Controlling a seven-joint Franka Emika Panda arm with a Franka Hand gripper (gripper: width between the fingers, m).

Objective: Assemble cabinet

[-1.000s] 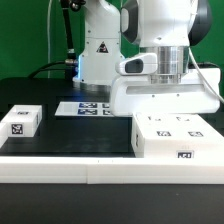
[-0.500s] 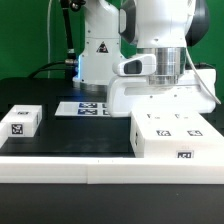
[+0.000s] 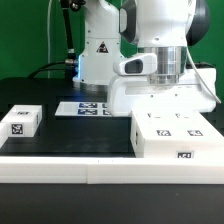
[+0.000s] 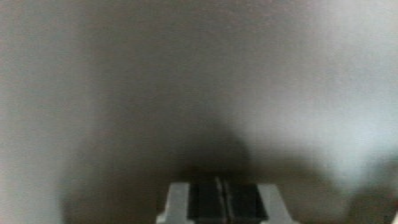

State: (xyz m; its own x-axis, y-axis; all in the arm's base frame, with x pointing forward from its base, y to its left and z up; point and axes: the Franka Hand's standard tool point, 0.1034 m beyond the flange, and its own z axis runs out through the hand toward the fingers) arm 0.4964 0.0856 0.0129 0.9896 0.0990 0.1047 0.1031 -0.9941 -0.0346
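The cabinet (image 3: 176, 136), a large white box with square tags on its top and front, lies at the exterior view's right near the table's front edge. My gripper (image 3: 165, 104) hangs right behind it, and its fingertips are hidden by the cabinet's top edge. In the wrist view the gripper (image 4: 219, 204) shows two fingers pressed together with nothing between them. A blurred grey-white surface (image 4: 196, 90), very close, fills that view.
A small white tagged block (image 3: 20, 120) lies at the exterior view's left. The marker board (image 3: 88, 107) lies flat on the black table behind the middle. The robot base (image 3: 97, 50) stands at the back. A white rim (image 3: 60, 163) runs along the table's front.
The hand has shifted very slightly behind the cabinet. The cabinet and the small block have not visibly moved.
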